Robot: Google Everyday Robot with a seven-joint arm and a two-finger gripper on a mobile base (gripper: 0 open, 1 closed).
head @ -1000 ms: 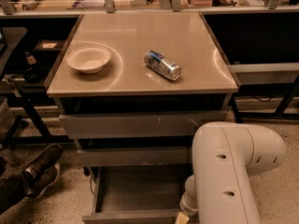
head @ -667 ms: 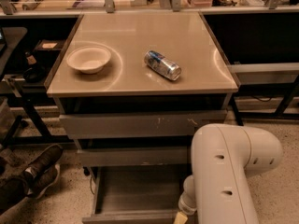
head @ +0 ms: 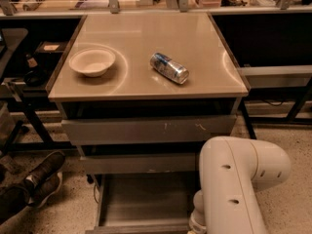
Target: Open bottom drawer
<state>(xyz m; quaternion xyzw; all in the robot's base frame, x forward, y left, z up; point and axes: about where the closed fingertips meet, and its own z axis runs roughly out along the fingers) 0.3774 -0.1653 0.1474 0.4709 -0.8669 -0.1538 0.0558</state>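
Nearest, bottom right: white arm link [head: 239, 179] filling the corner, gripper hidden behind it or past the lower edge, so grip state can't be told; bottom drawer [head: 146, 201] pulled out with its grey tray exposed, front-right corner just beside the arm's wrist joint [head: 197, 221]. Behind and above: mid front [head: 139, 163] and scratched top front [head: 148, 129], both set further back than the bottom one. Farthest, on the tabletop [head: 204, 38]: bowl [head: 92, 61] upright near the left edge, can [head: 169, 68] lying on its side near the centre, well apart.
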